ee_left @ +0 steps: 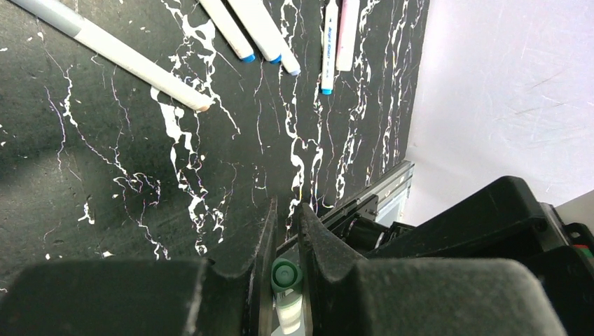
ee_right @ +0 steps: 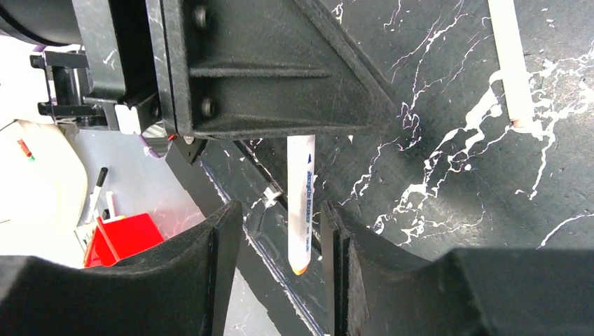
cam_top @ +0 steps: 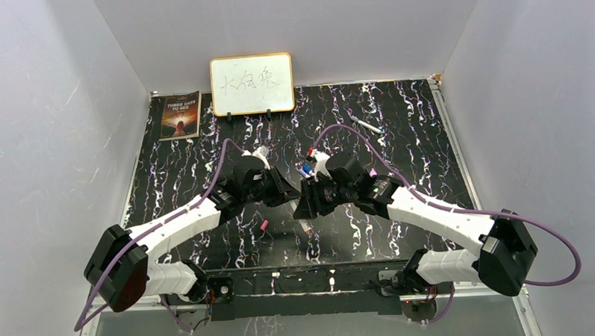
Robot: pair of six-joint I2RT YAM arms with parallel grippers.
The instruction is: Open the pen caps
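Observation:
My left gripper (cam_top: 289,192) (ee_left: 288,206) is shut on a white-barrelled pen; its teal-green capped end (ee_left: 286,274) shows between the fingers. In the right wrist view the same pen (ee_right: 301,203) hangs down from the left gripper's black body, with a bare orange tip (ee_right: 300,268). My right gripper (cam_top: 308,203) (ee_right: 280,210) is open, its jaws on either side of that tip without touching it. Several white pens with blue ends (ee_left: 263,38) lie on the mat ahead of the left gripper, and they show in the top view (cam_top: 306,169) behind the grippers.
A long white pen (ee_left: 112,49) lies apart from the group, and another (cam_top: 366,124) lies at the back right. A small pink piece (cam_top: 264,225) sits on the black marbled mat (cam_top: 398,134). A whiteboard (cam_top: 251,84) and a book (cam_top: 180,114) stand at the back.

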